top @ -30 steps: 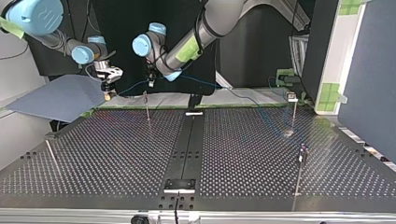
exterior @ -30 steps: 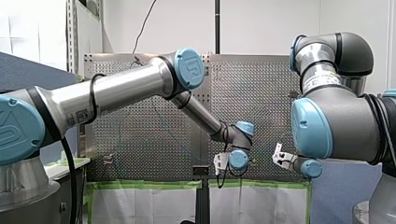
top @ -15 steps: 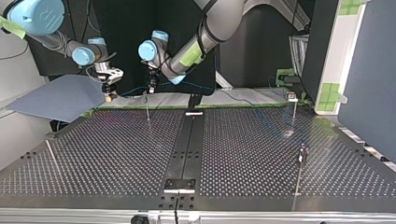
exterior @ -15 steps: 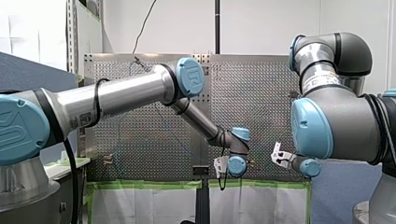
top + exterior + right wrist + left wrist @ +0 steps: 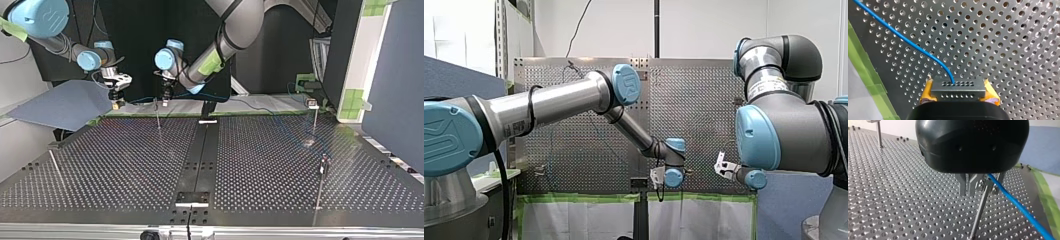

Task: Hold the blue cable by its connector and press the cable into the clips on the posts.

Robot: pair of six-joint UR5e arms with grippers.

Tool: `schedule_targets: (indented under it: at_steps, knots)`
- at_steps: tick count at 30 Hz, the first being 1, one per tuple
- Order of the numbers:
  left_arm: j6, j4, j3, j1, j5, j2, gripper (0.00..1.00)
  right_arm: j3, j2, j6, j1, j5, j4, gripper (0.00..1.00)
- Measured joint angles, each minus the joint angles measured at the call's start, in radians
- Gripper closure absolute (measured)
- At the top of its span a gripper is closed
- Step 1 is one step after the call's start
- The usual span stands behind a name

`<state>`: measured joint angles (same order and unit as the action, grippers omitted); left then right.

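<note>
blue cable (image 5: 910,42) leaves the grey connector (image 5: 958,88) and runs away over the perforated table (image 5: 125,165), along its far edge in the top view, roughly left to right.

right gripper (image 5: 959,93) is clamped on the connector, yellow pads (image 5: 926,93) on either side, with the cable exiting ahead of it.

Key relation: the cable crosses the top end of the thin post (image 5: 979,212) directly under left gripper (image 5: 165,96). It's touching or just beside the post top; I can't tell if it's seated. I can't tell whether left gripper is open or closed either.

My left arm is the one over the post. right gripper sits at the top view's left of it, so the cable axis goes connector → post → on toward the top view's right.

My read: next is a downward press at that post, with my right arm holding tension.

Around: other posts (image 5: 315,117) well apart, green tape (image 5: 865,72) on the table edge, and a blue-grey panel (image 5: 65,105) just beside right gripper. The panel looks like the only snag risk.
</note>
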<state>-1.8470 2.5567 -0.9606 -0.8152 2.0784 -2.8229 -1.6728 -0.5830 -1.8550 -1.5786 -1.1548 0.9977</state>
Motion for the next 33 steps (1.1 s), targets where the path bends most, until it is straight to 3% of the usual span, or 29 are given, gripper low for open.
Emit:
schedule_targets:
  at_steps: [11,22,33]
  knots:
    - [-0.006,-0.037,-0.049,0.027,-0.016,0.000,1.00,0.002,0.000,0.000,0.001,-0.006,0.001,1.00]
    - [-0.013,-0.037,-0.035,0.054,-0.083,-0.001,1.00,0.002,0.000,-0.006,0.006,-0.033,0.002,1.00]
    - [-0.018,-0.034,-0.050,0.055,-0.116,-0.010,1.00,0.010,0.001,-0.012,0.000,-0.039,0.007,1.00]
